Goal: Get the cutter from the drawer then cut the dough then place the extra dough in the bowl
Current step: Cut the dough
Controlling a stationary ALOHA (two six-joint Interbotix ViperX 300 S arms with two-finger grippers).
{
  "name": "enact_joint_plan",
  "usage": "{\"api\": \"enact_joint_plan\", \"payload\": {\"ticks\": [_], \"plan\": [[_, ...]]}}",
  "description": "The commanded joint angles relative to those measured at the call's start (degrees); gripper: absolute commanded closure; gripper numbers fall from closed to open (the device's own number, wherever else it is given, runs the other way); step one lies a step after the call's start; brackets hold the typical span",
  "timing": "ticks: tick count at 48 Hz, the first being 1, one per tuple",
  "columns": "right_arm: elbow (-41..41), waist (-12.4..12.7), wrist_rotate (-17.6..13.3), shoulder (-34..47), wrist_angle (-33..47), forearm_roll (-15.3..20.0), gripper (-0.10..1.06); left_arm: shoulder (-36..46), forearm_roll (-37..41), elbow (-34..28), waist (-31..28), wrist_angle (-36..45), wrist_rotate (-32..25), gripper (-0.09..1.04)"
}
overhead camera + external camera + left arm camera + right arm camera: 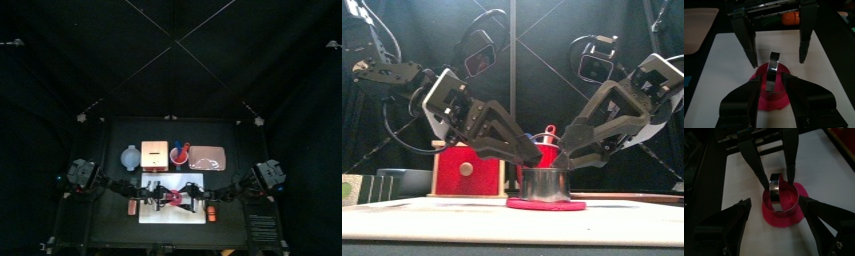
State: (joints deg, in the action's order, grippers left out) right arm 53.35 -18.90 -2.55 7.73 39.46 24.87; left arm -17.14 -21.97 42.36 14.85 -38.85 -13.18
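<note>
Front view: the cutter (545, 183) stands upright on the dough (547, 204), low in the middle of the frame, on the white cutting board (422, 214) that lies on the table.
Left fingers: the left fingers (755, 92) sit close on either side of the cutter and are not yet pinching it.
Right fingers: the right fingers (736, 214) are spread wide and hold nothing. They straddle the dough at the lower centre of the right wrist view, apparently without touching it.
Step in hand: most likely pressing the cutter through the dough.
Doing it well: push straight down with the ring level, so the rim bites all round. A tilt would probably leave one side uncut.
Right arm's part: probably to steady the outer dough as the cutter lifts, then to carry it off.
Bowl: the bowl (123, 157) sits at centre left of the top view, well apart from the dough.
</note>
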Motion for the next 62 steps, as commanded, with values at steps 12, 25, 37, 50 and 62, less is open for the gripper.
{"api": "enact_joint_plan", "payload": {"ticks": [12, 25, 37, 50, 62], "plan": [[-0.7, 0.26, 0.26, -2.11, 0.09, 0.44, -0.06, 0.7, -0.18, -0.35, -0.18, -0.18, 0.18, 0.19], [-0.26, 0.44, 0.26, -3.34, 0.0, 0.18, -0.06, 0.62, -0.26, -0.26, -0.09, -0.18, 0.18, 0.19], [-0.18, 0.44, 0.09, -3.43, -0.44, 0.44, -0.06, 0.62, -0.26, -0.18, -0.09, -0.18, 0.18, 0.19], [-0.09, 0.53, 0.09, -3.78, -0.7, 0.53, 0.18, 0.62, -0.26, -0.18, -0.18, 0.79, 0.18, 0.19], [-0.53, 1.14, 0.18, -2.37, -3.6, 0.0, 0.37, 0.62, -0.18, -0.44, -0.18, 0.79, 0.09, 0.19]]}}
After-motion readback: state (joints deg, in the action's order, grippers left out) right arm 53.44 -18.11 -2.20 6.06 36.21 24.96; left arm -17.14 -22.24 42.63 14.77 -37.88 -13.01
